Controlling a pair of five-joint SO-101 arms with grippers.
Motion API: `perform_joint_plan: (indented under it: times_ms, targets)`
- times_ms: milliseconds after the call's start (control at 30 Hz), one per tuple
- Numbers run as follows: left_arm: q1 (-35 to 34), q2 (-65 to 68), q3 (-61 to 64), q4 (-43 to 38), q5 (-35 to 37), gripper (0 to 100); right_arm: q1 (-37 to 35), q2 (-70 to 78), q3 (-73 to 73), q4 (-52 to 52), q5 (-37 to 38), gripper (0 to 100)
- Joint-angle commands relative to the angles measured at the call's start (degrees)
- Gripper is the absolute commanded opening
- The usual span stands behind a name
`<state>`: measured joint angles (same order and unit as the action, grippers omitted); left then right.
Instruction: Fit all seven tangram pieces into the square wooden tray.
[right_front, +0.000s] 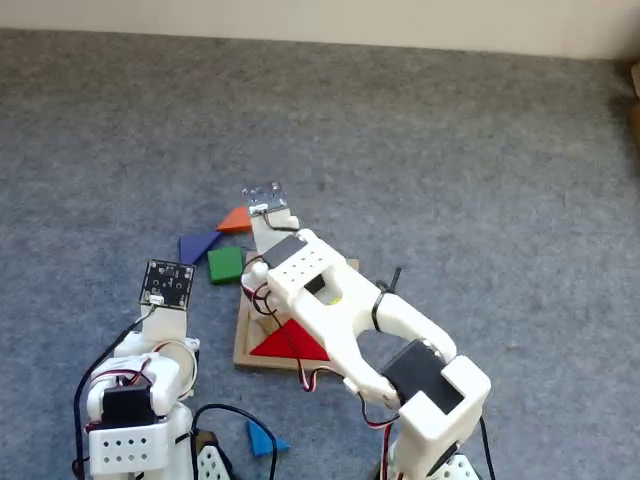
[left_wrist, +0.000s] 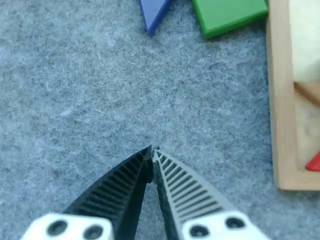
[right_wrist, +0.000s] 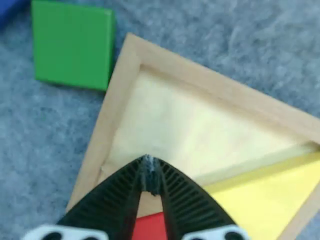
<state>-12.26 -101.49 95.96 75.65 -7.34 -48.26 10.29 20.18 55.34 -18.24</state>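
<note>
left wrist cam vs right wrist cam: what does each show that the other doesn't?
Left wrist only: the left pincer, shut, over bare grey carpet.
Right wrist only: the yellow flat piece lying in the square wooden tray, and the right pincer, shut, above the tray's floor.
Both: the green square piece, the tray's rim, a bit of the red flat piece inside it, part of the blue triangular piece, and carpet.
</note>
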Motion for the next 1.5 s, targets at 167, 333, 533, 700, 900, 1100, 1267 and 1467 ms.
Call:
perform_joint_plan:
  times_ms: [167,333,533,700,900,1100,1267,1467]
  targets:
    - [0.66,-3.03,1.19,0.35,-0.35,1,-1.19,-11.21,0.48,0.75,1.32,0.5]
    - [0.66,-3.03,1.19,0.35,-0.35,1,-1.01,-15.52,4.09,0.48,0.97,0.5]
    - [0.66,-3.03,1.19,0.35,-0.35,1,-4.7,-15.6,8.13,-0.04,0.88,0.5]
    - [0.66,-3.03,1.19,0.35,-0.35,1,-5.32,-11.82,11.38,-7.6,0.88,0.5]
    - [0.66,-3.03,1.19,0.35,-0.35,1,-0.13,-8.66,11.74,-8.66,1.32,0.5]
    - [0.66,-3.03,1.19,0.35,-0.35,1,5.67,-6.46,11.56,-8.75,4.92,0.5]
    - [0.66,-3.03,1.19,0.35,-0.35,1,7.52,-4.0,11.56,-8.75,10.02,0.5]
    - [0.66,-3.03,1.19,0.35,-0.35,1,7.52,-3.56,10.15,-8.92,9.93,0.5]
